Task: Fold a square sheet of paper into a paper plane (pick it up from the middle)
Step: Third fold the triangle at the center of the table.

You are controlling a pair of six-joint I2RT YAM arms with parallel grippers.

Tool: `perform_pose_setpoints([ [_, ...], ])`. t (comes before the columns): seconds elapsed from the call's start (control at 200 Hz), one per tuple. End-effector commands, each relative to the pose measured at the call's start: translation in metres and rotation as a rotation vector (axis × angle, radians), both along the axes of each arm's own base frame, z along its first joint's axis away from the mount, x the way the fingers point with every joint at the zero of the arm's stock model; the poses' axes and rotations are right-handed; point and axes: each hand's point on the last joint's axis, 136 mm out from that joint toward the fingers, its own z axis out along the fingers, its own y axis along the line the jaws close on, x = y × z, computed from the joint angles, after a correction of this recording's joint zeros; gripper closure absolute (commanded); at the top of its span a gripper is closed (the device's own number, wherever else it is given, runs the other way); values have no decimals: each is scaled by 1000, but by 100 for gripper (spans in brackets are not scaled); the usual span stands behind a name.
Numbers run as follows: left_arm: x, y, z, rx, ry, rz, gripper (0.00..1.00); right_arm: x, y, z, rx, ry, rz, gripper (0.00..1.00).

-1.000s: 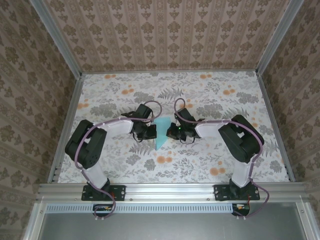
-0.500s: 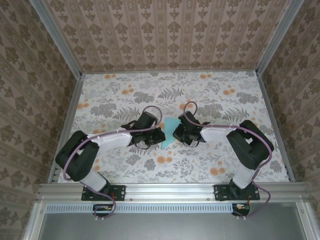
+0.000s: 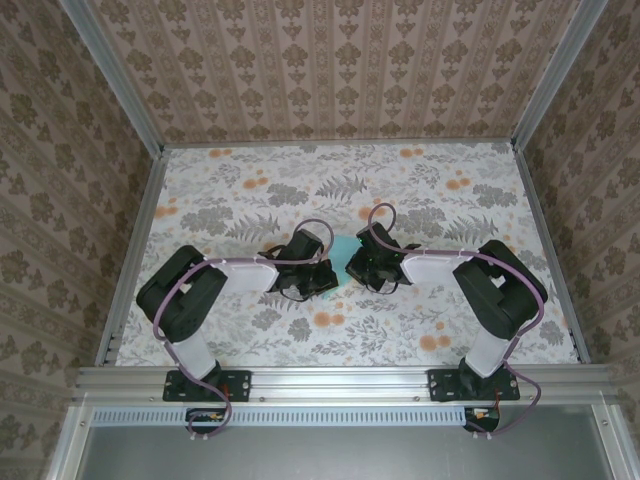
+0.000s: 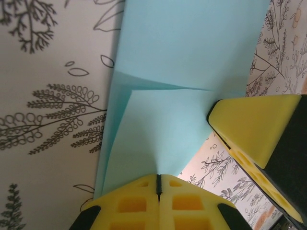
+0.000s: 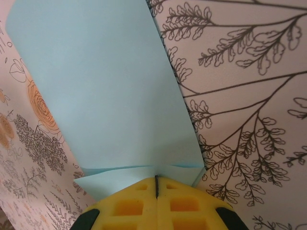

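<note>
Now you are partway through the folding: the sheet of paper [image 3: 345, 248] is near the middle of the table [image 3: 220, 190], creased but not finished. Your left gripper [image 4: 157, 178] is squeezed tight on it from 8 o'clock, your right gripper [image 5: 156, 181] from 4 o'clock. Next, I think, you must lay one more flap over and press it flat, slowly, so the paper does not rip.
</note>
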Motion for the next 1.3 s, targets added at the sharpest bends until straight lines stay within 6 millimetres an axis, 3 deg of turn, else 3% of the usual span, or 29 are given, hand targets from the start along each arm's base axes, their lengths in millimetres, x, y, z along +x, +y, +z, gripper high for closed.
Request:
perform_pose_setpoints([
  [0.0, -5, 10, -13, 60, 31, 26, 100, -36, -36, -43, -150, 160, -40, 100],
  [0.25, -12, 31, -31, 132, 46, 44, 100, -36, -46, -44, -142, 129, -30, 100],
  [0.395, -13, 34, -34, 138, 48, 33, 100, -7, -15, 1, 14, -101, 156, 99],
  [0.46, -12, 34, -33, 139, 46, 18, 100, -2, 1, 21, 63, -167, 250, 99],
  [0.535, -12, 35, -33, 146, 42, 3, 100, -2, 9, 30, 97, -192, 298, 99],
  [0.8, -11, 35, -35, 142, 47, -10, 100, -10, 30, 15, 169, -140, 341, 99],
  [0.94, -11, 35, -35, 146, 51, -13, 100, -12, 30, 5, 159, -118, 350, 99],
  [1.035, -13, 37, -36, 152, 55, -12, 100, -15, 20, -6, 106, -91, 331, 100],
  [1.295, -24, 48, -39, 154, 80, -30, 100, -22, -31, -42, -31, 19, 201, 100],
])
